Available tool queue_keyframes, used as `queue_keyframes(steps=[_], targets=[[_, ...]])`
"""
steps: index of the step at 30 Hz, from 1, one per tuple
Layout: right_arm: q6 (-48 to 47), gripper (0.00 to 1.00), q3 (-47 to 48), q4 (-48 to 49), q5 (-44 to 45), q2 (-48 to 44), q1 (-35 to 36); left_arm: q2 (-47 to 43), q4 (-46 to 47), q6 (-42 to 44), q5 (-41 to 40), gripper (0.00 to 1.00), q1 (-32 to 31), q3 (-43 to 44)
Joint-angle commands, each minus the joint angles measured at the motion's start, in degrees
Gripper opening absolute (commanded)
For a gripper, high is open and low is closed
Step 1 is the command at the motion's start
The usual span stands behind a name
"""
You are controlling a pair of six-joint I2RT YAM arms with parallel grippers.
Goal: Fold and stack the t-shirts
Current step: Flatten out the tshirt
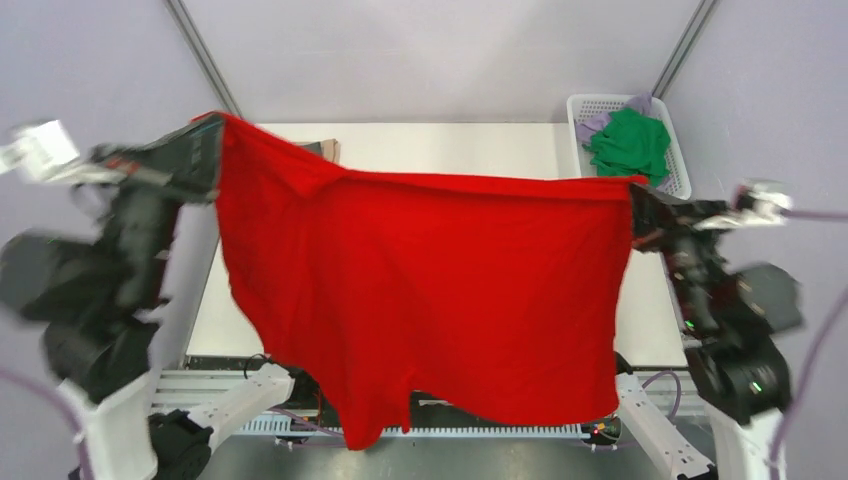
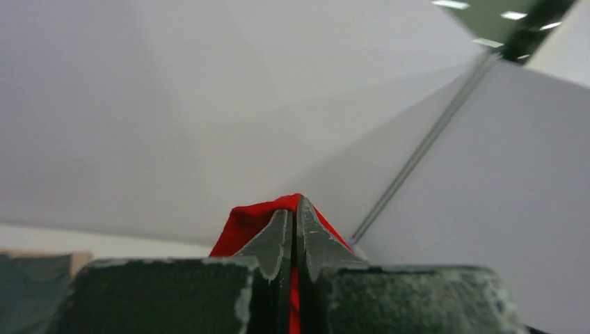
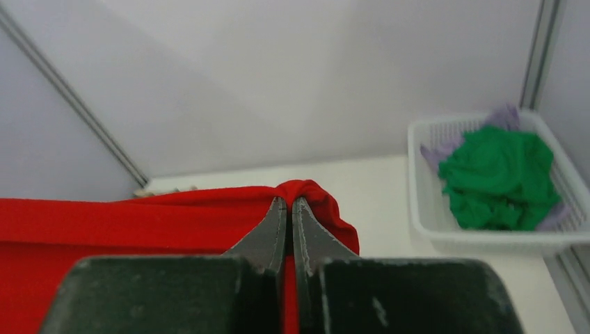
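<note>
Right tool (image 3: 290,209) clamped on red t-shirt (image 3: 139,223), green t-shirt (image 3: 497,177) in basket (image 3: 487,240)

The red t-shirt (image 1: 430,290) filling the middle of the frame is soft, matt cloth with a fine knit. The crumpled green t-shirt (image 1: 630,145) and lilac t-shirt (image 1: 642,104) at upper right are the same kind of cloth, lying in a white plastic lattice basket (image 1: 679,162). The fingers (image 2: 275,247) of the left gripper (image 2: 293,209) are dark, matt and rough, scuffed pale along their edges, those of the right gripper (image 3: 289,205) dark and matt; the table (image 1: 450,145) is white, smooth and matt.
</note>
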Motion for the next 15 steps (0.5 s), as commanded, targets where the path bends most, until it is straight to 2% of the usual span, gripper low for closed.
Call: queue_keyframes(steps=[1,3,7,10,11,12,13,14,15], targets=[[3.4,0.0,-16.6,5.0,9.9,1.7,-0.2,11.5,6.2,5.0,-17.3,0.02,0.4,-11.4],[5.5,0.0,-24.7,7.0,15.0,4.6,-0.1,18.5,9.0,5.3,-21.2,0.02,1.9,-16.1],[8.0,0.01,-39.1,17.8,20.8,16.8,-0.3,39.8,11.4,4.0,-15.3,0.02,9.2,-16.8],[6.9,0.09,-42.3,29.2,21.0,30.2,-0.9,56.1,9.8,5.3,-11.7,0.03,10.6,-10.8],[6.2,0.11,-41.9,33.1,20.6,34.1,-1.4,61.6,8.6,6.1,-11.9,0.07,10.6,-7.1],[5.6,0.2,-39.8,34.8,20.2,38.9,-1.9,66.4,7.1,6.0,-12.5,0.18,10.6,-3.1],[5.3,0.33,-37.3,34.9,19.8,42.1,-2.5,70.0,5.1,6.1,-11.8,0.33,10.8,0.5],[4.6,0.49,-34.2,34.3,19.2,45.3,-2.8,73.5,3.0,6.1,-10.9,0.59,10.7,4.2],[4.1,0.59,-31.8,33.8,19.1,47.4,-2.9,75.7,1.1,6.2,-9.4,0.83,10.7,7.6]])
